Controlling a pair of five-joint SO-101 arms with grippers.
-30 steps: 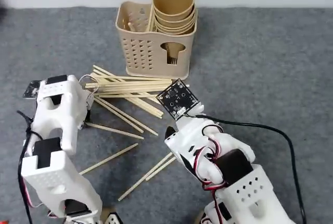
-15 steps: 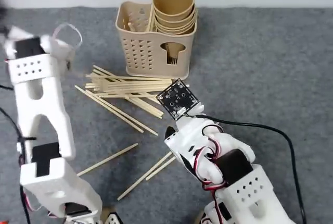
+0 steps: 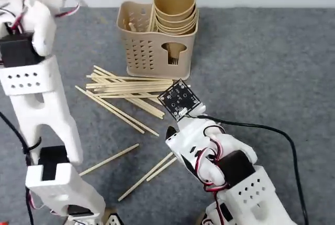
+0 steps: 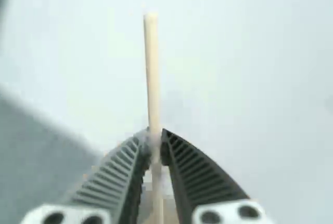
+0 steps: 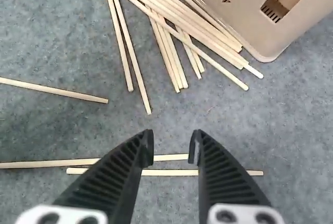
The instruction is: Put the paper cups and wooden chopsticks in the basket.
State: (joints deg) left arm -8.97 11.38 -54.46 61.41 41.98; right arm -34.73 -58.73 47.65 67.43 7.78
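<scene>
- Holding one wooden chopstick (image 4: 151,67), the left gripper (image 4: 154,140) has its jaws clenched on the stick. The stick's long axis runs straight out past the fingertips, in line with the jaws.
- The left arm (image 3: 36,73) stands tall over the far left corner of the grey table (image 3: 261,68), stretched nearly upright, its wrist high above the surface.
- The basket (image 3: 152,52) sits at the middle of the far edge, to the right of that wrist. Its left compartment, which already has a few sticks in it, is the side nearer this arm. As I judge it, the held stick must swing right and tip end-down to drop in.
- The paper cups (image 3: 174,2) are stacked in the basket's right compartment.
- A pile of chopsticks (image 3: 125,89) lies fanned on the table just in front of the basket, with a loose stick (image 3: 109,159) nearer the front edge.
- The right gripper (image 5: 170,146) hangs low near the front edge, jaws released and parted, grasping nothing. Two chopsticks (image 5: 234,172) lie crosswise just under its tips.
</scene>
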